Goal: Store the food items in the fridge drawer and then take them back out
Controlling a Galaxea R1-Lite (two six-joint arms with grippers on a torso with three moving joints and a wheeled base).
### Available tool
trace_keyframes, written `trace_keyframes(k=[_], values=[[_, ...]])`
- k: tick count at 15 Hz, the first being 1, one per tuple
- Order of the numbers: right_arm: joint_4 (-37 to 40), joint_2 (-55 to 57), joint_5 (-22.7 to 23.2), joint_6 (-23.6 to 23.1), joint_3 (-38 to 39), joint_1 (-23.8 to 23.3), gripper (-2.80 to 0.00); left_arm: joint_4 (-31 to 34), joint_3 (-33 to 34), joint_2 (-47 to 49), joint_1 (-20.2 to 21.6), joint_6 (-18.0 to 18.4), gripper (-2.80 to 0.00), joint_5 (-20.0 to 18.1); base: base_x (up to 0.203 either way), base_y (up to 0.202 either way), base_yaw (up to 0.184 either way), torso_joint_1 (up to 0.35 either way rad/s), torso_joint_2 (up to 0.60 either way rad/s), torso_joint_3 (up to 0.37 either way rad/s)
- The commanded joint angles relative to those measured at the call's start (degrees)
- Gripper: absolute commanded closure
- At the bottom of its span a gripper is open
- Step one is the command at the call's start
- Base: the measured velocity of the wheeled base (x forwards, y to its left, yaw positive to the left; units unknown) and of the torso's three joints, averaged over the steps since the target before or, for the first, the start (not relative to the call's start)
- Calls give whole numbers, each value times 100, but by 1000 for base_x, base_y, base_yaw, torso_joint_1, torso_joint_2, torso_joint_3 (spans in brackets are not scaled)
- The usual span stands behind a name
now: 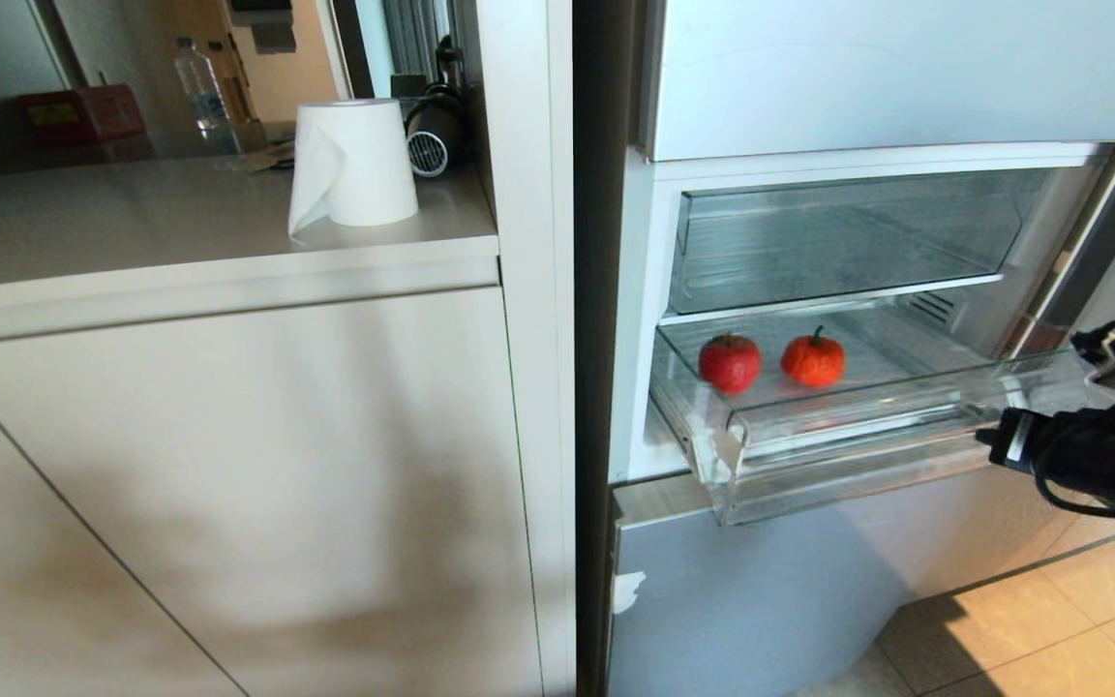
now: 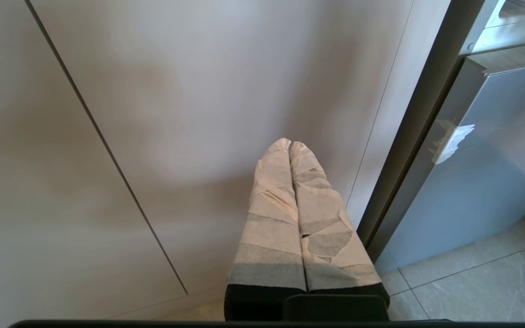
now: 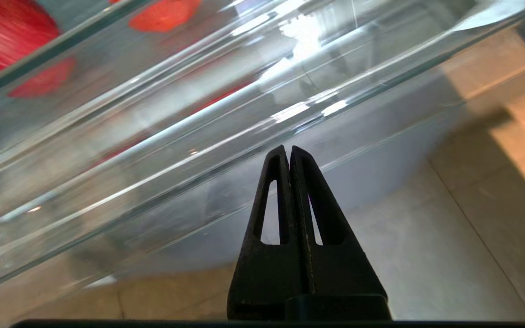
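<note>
Fridge drawer [image 1: 809, 455] pulled out, holding two red food items [image 1: 730, 363].

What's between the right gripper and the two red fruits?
Only the fridge drawer's clear front wall separates the right gripper from the fruits, per right wrist view.

Right arm [image 1: 1099, 445] cut off by the head view's right edge; its fingertips visible there. Right wrist view: red fruit [image 3: 7, 41] cropped at the top corner and smeared through the fridge drawer [image 3: 153, 150] wall; orange-red fruit [image 3: 164, 13] cropped by the top edge, kind not readable; drawer runs out of frame on both sides. Left wrist view: lower fridge door [image 2: 486, 173] cropped at the edge. Bottle [image 1: 199, 87] label on the far counter too small to read.
</note>
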Motion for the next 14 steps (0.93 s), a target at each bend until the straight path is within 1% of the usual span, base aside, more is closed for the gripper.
trace_keyframes(k=[1, 3, 5, 7, 8, 10, 12, 14], values=[[-50, 799, 7, 101, -619, 300, 0, 3, 6, 8, 0, 0, 0, 3, 0, 0, 0, 0, 0, 0], [-217, 1308, 10, 394, -1178, 601, 0, 3, -3, 8, 0, 0, 0, 3, 0, 0, 0, 0, 0, 0], [-497, 1610, 14, 560, -1394, 776, 0, 3, -3, 8, 0, 0, 0, 3, 0, 0, 0, 0, 0, 0], [-872, 1870, 15, 687, -1549, 846, 0, 3, -3, 8, 0, 0, 0, 3, 0, 0, 0, 0, 0, 0], [-915, 1868, 15, 828, -1522, 861, 0, 3, -3, 8, 0, 0, 0, 3, 0, 0, 0, 0, 0, 0], [-920, 1637, 19, 942, -1371, 857, 0, 3, -3, 8, 0, 0, 0, 3, 0, 0, 0, 0, 0, 0], [-922, 1185, 87, 1040, -1142, 854, 0, 3, -3, 8, 0, 0, 0, 3, 0, 0, 0, 0, 0, 0], [-906, 566, 157, 1053, -676, 848, 0, 3, -3, 8, 0, 0, 0, 3, 0, 0, 0, 0, 0, 0]])
